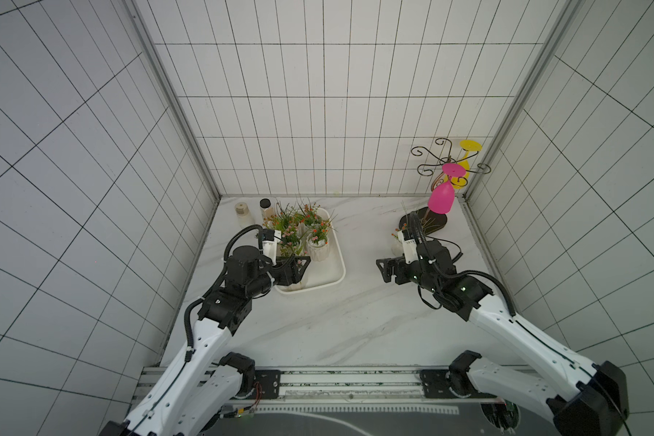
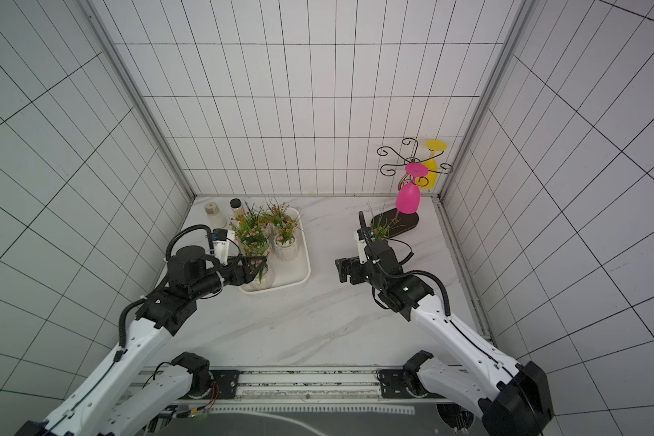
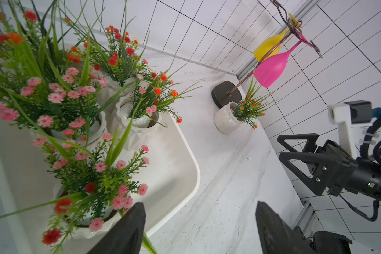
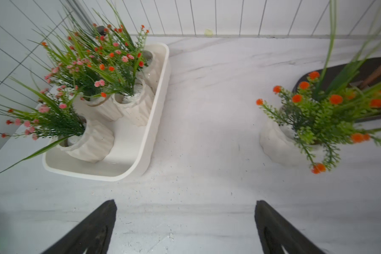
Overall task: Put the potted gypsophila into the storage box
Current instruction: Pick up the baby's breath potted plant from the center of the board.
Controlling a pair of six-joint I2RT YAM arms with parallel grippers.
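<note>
Your right gripper (image 4: 185, 202) hangs with its jaws spread wide and nothing between them, only bare marble tabletop (image 4: 207, 123) beneath. Your left gripper (image 3: 200, 203) is also wide and empty, beside the nearest pot at the near end of the storage box (image 4: 158, 103). The one you want is the orange-flowered gypsophila pot (image 4: 282, 143), which stands alone on the table on your right side, well apart from the box and just in front of the dark base (image 3: 226, 92) of the wine-glass stand. Treat the white ribbed pot as rigid, glazed and probably slick, with most of the weight low down. It looks like ceramic, so a knock or a drop could chip it. The stems and blossoms look like soft plastic. They will bend away and give you no hold, so leave them alone. Close across the pot's wall, below the rim and under the overhanging foliage, where the ribs may give the pads some bite. Mind the pink glass (image 3: 273, 68) hanging above the stand's base as you lift. The box already holds other pots along its far and left parts, and its near right floor looks free.
</note>
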